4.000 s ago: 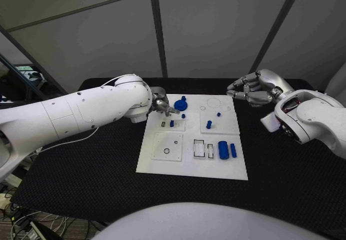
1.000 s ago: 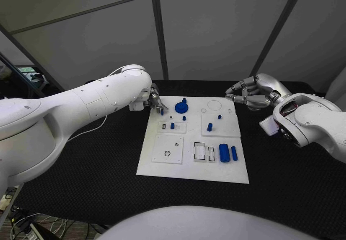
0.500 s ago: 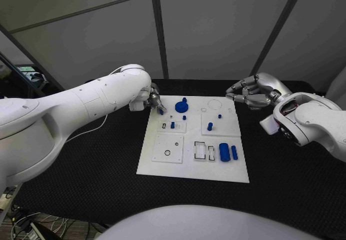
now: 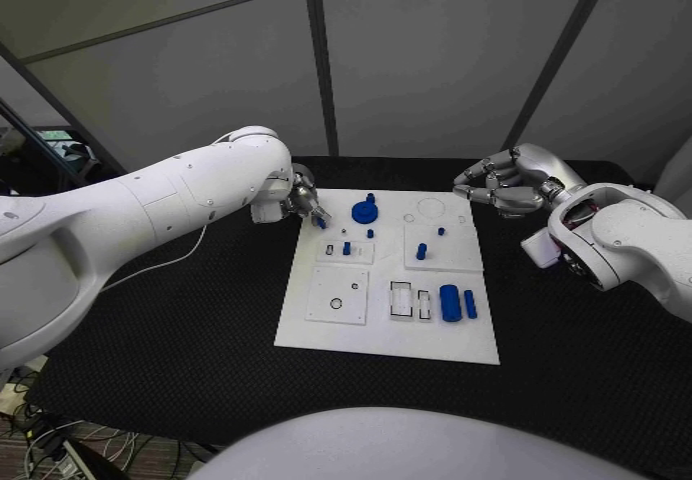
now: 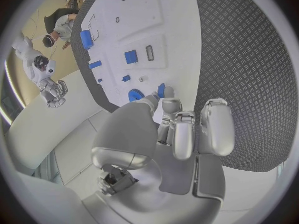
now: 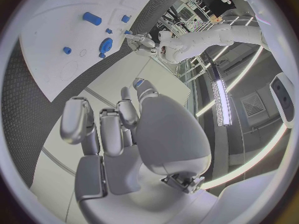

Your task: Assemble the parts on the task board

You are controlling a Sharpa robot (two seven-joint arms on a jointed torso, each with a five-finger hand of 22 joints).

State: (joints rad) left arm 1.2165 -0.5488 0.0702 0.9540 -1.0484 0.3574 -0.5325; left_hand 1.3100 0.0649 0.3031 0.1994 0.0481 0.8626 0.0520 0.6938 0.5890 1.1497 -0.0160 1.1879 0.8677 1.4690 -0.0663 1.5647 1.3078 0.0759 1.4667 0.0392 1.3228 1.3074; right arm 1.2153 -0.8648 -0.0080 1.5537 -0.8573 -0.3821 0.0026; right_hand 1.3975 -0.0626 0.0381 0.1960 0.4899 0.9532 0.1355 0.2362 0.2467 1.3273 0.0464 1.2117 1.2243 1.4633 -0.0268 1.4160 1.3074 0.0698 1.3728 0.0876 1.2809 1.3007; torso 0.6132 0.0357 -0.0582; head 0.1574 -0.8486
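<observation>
Task board: I see the white task board (image 4: 387, 345) lying mid-worktop (image 4: 173, 350), long side running 12 to 6 o'clock.
Left robot hand: my left robot hand (image 4: 304, 205) sits at the board's 10 o'clock corner, pinching a small blue part (image 5: 161, 90) at its fingertips.
Right robot hand: my right robot hand (image 4: 505, 186) hovers off the 2 o'clock corner, fingers curled in on nothing.
Blue parts: a round blue gear (image 4: 364, 212) stands near 12 o'clock; two blue cylinders (image 4: 456, 302) lie toward 4 o'clock; small blue pegs (image 4: 420, 252) stand mid-board.
</observation>
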